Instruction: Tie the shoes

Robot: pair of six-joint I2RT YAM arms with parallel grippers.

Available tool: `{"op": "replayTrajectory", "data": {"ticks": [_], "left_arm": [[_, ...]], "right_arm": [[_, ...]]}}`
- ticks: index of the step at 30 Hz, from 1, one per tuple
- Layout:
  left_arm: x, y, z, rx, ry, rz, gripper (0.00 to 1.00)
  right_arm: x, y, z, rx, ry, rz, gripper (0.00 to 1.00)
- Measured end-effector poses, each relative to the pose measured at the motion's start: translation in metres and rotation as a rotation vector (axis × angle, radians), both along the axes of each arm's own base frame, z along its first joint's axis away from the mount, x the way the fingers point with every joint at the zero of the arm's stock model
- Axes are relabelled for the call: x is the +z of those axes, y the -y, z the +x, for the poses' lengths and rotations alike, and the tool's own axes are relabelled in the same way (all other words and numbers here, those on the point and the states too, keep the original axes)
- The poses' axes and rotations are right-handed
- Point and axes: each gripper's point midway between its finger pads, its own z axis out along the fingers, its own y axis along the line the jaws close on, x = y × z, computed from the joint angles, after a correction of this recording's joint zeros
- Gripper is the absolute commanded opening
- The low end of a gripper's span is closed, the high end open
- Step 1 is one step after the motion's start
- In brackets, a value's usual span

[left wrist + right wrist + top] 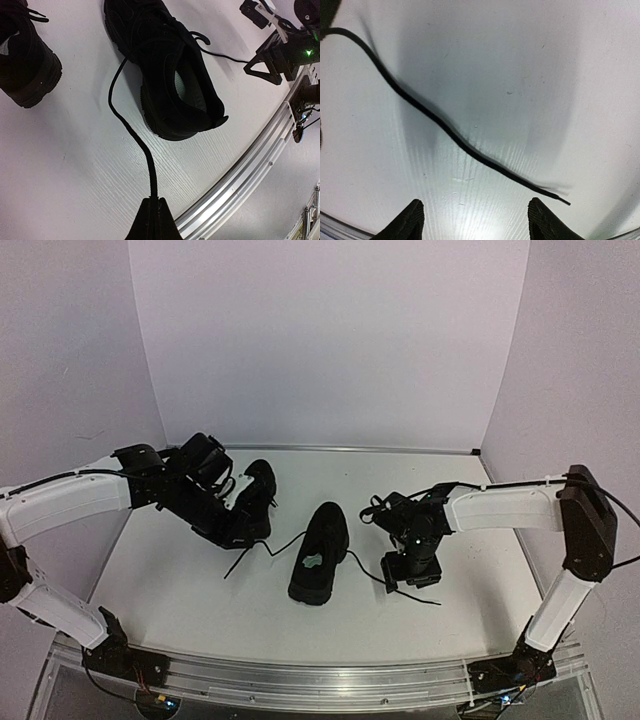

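Note:
Two black shoes lie on the white table: one (320, 552) in the middle with a pale patch inside, the other (260, 495) further back left. In the left wrist view the middle shoe (170, 85) fills the top and the second shoe (25, 60) sits at upper left. My left gripper (154, 201) is shut on a thin black lace (131, 131) that curves up to the middle shoe; the same left gripper (240, 533) sits beside the back shoe. My right gripper (477, 220) is open just above the other lace (455, 136), which lies loose on the table, not between the fingers (412, 216).
The aluminium rail (320, 665) runs along the table's near edge, well away from my left gripper's tips (235, 185). The right gripper (410, 578) hovers right of the middle shoe, the lace end (428, 600) beneath it. White walls enclose the back and sides.

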Motion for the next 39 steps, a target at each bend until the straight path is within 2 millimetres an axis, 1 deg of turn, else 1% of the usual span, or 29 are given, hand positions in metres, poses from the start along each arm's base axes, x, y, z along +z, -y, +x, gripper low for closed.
{"op": "replayTrajectory", "data": {"ticks": [8,10,12,17,21,24,28,30,32,35,39], "left_arm": [[-0.003,0.001,0.001,0.0,-0.005,0.005,0.0],[-0.002,0.001,0.001,0.0,-0.004,0.004,0.0],[-0.002,0.001,0.001,0.0,-0.004,0.004,0.0],[-0.002,0.001,0.001,0.0,-0.002,0.005,0.0],[0.001,0.001,0.003,0.0,0.01,0.003,0.0],[0.005,0.003,0.006,0.001,0.022,-0.007,0.0],[0.015,0.004,0.015,0.01,0.052,-0.031,0.0],[0.022,0.005,0.021,0.013,0.07,-0.044,0.0],[0.031,0.007,0.026,0.01,0.095,-0.06,0.0],[0.045,0.011,0.031,-0.008,0.136,-0.081,0.0],[0.058,0.014,0.034,-0.046,0.189,-0.093,0.0]], "right_arm": [[-0.028,0.014,-0.002,0.06,-0.057,-0.112,0.66],[-0.033,0.017,-0.003,0.066,-0.071,-0.122,0.62],[-0.034,0.018,0.0,0.07,-0.074,-0.114,0.58],[-0.037,0.015,0.001,0.072,-0.09,-0.068,0.34],[-0.038,0.011,-0.002,0.085,-0.099,-0.025,0.0],[-0.037,0.01,-0.006,0.08,-0.11,-0.004,0.0],[-0.033,0.006,-0.009,0.066,-0.12,0.032,0.0],[-0.022,0.0,-0.007,0.054,-0.103,0.063,0.0],[-0.001,-0.01,0.002,0.042,-0.065,0.112,0.0],[0.051,-0.04,0.03,0.032,0.049,0.241,0.0],[0.133,-0.081,0.069,0.028,0.218,0.429,0.0]]}}
